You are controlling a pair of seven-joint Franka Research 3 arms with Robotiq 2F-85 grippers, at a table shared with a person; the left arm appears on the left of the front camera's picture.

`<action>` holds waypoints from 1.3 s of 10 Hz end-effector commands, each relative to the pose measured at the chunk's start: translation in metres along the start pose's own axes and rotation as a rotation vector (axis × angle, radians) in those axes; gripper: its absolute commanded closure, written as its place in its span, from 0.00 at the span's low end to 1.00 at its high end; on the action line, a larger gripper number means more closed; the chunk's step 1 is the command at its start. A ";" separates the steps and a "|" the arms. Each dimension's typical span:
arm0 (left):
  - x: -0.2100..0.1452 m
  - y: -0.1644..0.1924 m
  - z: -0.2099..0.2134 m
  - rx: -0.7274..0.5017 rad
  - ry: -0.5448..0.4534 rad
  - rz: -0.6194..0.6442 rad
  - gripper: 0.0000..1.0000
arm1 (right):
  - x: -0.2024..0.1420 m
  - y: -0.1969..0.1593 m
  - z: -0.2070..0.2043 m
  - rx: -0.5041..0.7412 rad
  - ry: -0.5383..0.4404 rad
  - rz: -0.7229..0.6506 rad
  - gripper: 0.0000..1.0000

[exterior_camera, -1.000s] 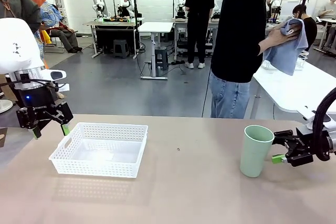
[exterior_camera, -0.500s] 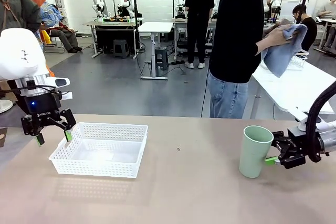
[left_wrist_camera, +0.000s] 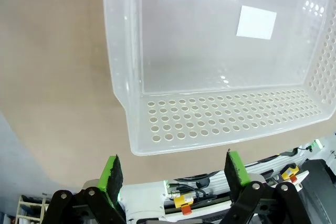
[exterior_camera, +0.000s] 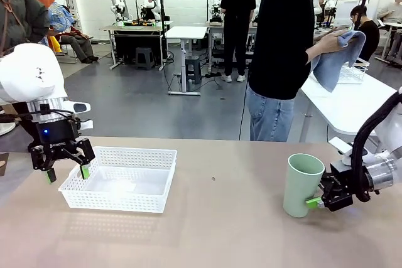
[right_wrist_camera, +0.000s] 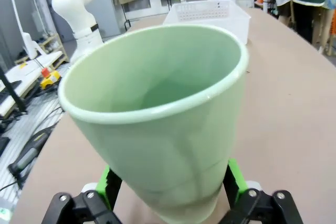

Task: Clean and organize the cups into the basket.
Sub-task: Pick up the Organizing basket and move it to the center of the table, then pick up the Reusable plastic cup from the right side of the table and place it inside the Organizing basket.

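Closest to me, the mint cup (exterior_camera: 303, 185) stands mouth up on the right side of the surface (exterior_camera: 213, 230), well apart from the basket (exterior_camera: 135, 151). It looks to lean a little. The right fingers (exterior_camera: 312, 202) come in low from the right, spread wide, with the cup's base sitting between them. From the right wrist, the cup (right_wrist_camera: 157, 124) rises between the two green pads (right_wrist_camera: 234, 178), one on each side of its foot. I can't tell whether either pad touches the wall.

Over on the left, the white basket sits flat on the surface. The left fingers (exterior_camera: 85, 171) hang just above its left end, pointing down and spread wide, gripping nothing. In the left wrist view the fingers (left_wrist_camera: 112, 174) stand apart, and the basket's perforated side (left_wrist_camera: 226, 124) lies just beyond them.

Across the surface, a person (exterior_camera: 286, 36) in a black top and jeans stands turned to the right, both hands working a blue cloth (exterior_camera: 336, 64). Beyond them a white table (exterior_camera: 342, 105) carries a wire rack (exterior_camera: 353, 73).
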State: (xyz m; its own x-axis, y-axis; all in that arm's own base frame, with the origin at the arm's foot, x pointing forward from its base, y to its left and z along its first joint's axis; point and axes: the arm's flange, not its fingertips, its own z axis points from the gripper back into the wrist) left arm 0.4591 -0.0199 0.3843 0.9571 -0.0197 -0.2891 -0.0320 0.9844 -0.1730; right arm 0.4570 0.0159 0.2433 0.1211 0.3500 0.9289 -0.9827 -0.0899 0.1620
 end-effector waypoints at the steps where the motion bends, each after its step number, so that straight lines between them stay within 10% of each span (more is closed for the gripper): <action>1: -0.004 -0.005 -0.007 0.052 0.024 -0.010 0.00 | -0.004 -0.010 -0.012 0.006 0.020 0.011 0.00; 13: 0.008 0.000 -0.043 0.170 -0.152 0.143 0.00 | -0.006 -0.016 -0.027 0.008 -0.033 0.048 0.00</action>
State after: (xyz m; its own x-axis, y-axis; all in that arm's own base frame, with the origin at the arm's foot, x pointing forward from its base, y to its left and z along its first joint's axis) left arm 0.4582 -0.0238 0.3454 0.9812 0.1067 -0.1611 -0.1118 0.9935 -0.0231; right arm 0.4636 0.0330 0.2306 0.1019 0.3525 0.9302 -0.9802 -0.1240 0.1543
